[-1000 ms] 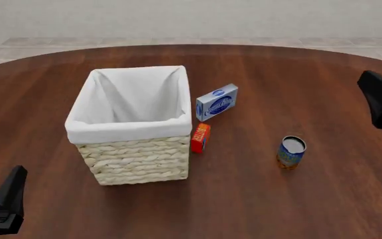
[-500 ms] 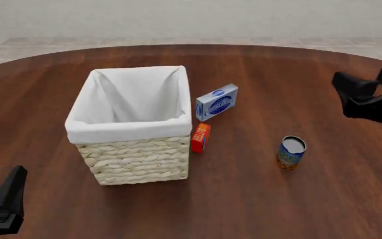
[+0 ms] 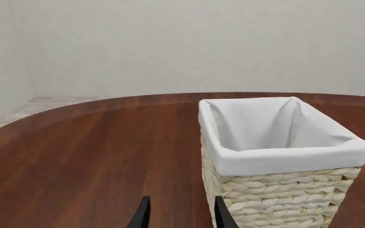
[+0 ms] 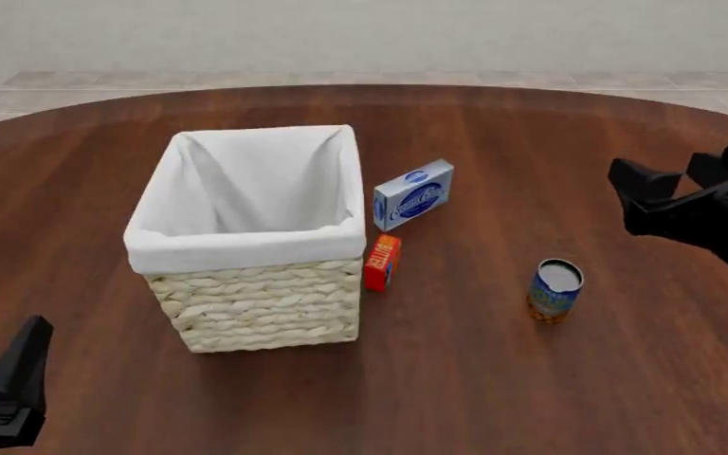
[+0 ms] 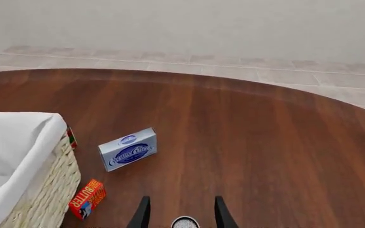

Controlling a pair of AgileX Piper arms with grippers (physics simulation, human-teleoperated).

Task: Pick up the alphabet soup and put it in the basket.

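Standing: alphabet soup (image 4: 555,289) upright on the table (image 4: 529,379), right of centre in the front view, nothing touching it.
Soup label: blue with orange-yellow band at the base, silver-grey top; text too small to read. Only a sliver of the top (image 5: 184,222) shows at the edge of the right wrist view, between the fingertips in picture terms.
Basket: basket (image 4: 263,303) left of centre, cream wicker, white cloth liner folded over the rim, interior shows only the cloth. Also seen in the left wrist view (image 3: 284,199) and partly in the right wrist view (image 5: 46,190).
Soup vs basket: well apart, soup to the right of the basket, two boxes between them.
Blue-and-white box: blue-and-white box (image 4: 412,194) just beside the basket's far right corner, standing on a long edge; blue oval logo, looks like "Cream Cheese" in the right wrist view (image 5: 128,149), not certain.
Red-orange box: red-orange box (image 4: 382,262) at the basket's near right corner, touching or almost touching it; reads "BUTTER" in the right wrist view (image 5: 87,198).
Right end effector: right end effector (image 4: 665,186) above the table, beyond and to the right of the soup, fingers apart, holding nothing.
Left end effector: left end effector (image 3: 180,214) low at the near left; two fingertips apart with a gap, holding nothing, basket just beside and ahead.
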